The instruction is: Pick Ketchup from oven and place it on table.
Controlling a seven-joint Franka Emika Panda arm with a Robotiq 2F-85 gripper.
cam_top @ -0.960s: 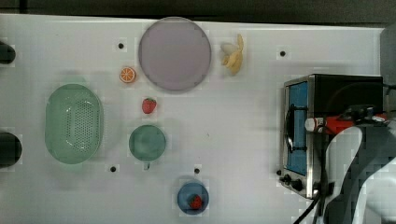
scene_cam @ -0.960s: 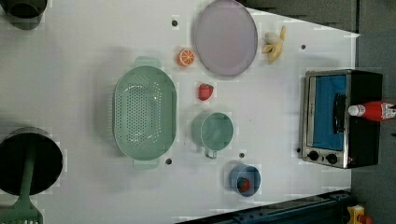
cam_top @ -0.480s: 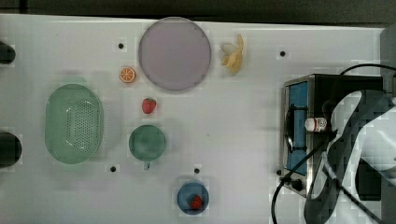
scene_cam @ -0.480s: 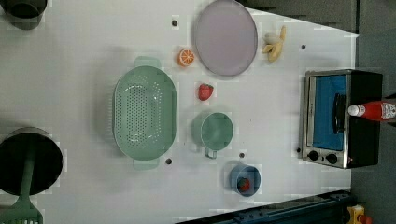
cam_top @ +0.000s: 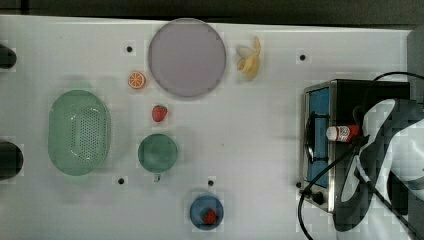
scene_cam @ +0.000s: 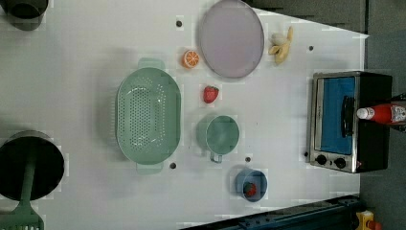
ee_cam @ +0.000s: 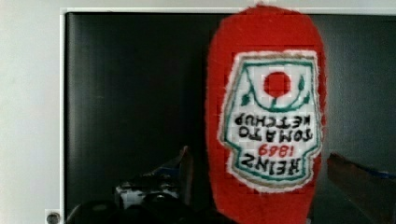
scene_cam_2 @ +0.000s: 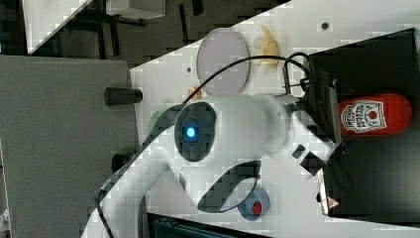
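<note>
Fingers stand wide apart on either side of the slim red plush ketchup bottle in your wrist view, not clamped on it; whether a pad touches it you cannot tell.

Large flat white counter carries everything. Boxy black toaster oven with silver-framed front and blue-tinted glass door sits at the top view's right edge, door facing the counter's middle. White robot arm hangs over the oven's black roof. Pale green perforated oval colander lies at the top view's left. Round lilac-grey plate sits near the far edge, peeled yellow banana just beside it.

Ketchup bottle lies on its side on top of the oven, white cap toward the door side, label up. You see it there in the left view too.

Round teal cup, small blue bowl holding a red strawberry, a loose red strawberry and an orange slice sit well apart from the oven.
</note>
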